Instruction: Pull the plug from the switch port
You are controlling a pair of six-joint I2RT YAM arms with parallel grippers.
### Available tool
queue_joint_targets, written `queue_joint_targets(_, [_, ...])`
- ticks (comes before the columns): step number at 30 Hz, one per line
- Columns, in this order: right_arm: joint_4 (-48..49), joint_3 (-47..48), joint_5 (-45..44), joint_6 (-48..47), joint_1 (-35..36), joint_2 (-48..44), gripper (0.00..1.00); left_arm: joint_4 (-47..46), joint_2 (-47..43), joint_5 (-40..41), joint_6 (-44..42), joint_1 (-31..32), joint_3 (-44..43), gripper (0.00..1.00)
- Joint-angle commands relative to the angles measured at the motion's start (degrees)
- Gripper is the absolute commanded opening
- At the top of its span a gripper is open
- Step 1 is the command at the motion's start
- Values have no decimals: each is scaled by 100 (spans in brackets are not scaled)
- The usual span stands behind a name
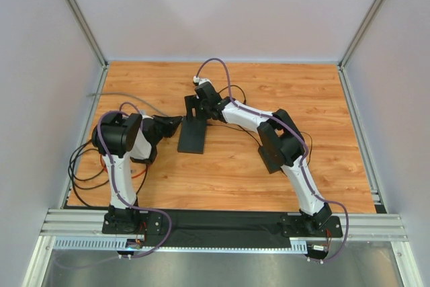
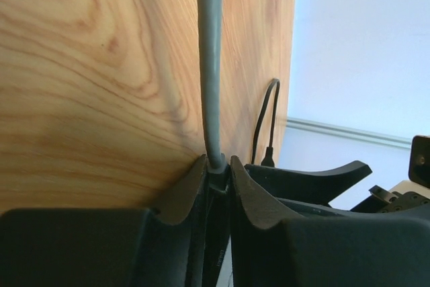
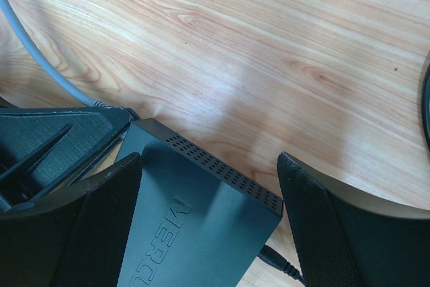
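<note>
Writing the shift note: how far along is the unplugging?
Done: both arms are at the switch, and the right gripper straddles it. In hand: the left gripper pinches the plug at the end of the grey cable. Left: the pull itself. The cable ends at the switch's corner, so the plug looks seated.

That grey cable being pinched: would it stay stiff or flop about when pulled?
Probably floppy: the grey cable curves loosely over the table. Likely stiffer near the plug in the left gripper, where it runs straight.
</note>
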State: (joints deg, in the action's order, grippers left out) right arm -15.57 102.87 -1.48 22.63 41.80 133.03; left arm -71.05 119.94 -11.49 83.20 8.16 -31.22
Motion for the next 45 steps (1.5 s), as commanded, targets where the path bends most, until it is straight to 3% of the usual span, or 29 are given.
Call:
queue_joint_targets(1, [-666,31,-282,-312,38,153,82,20,249,-170,-164,168,187,11])
queue_joint_targets(5, [-798,67,-730,-697,188,39,82,187,170,-143,-225,168,169,0])
queue_joint_targets(14, [-1150,330,-1698,-1507,627,-32,92,-40,240,-100,-190,168,213,0])
queue_joint_targets(32, [-850,84,-1057,-1868,830,-103,94,-208,302,-275,-181,98,274,0])
queue_joint_targets(45, [-1106,497,-1056,-946,724,276,91,-831,583,-486,276,-87,486,0])
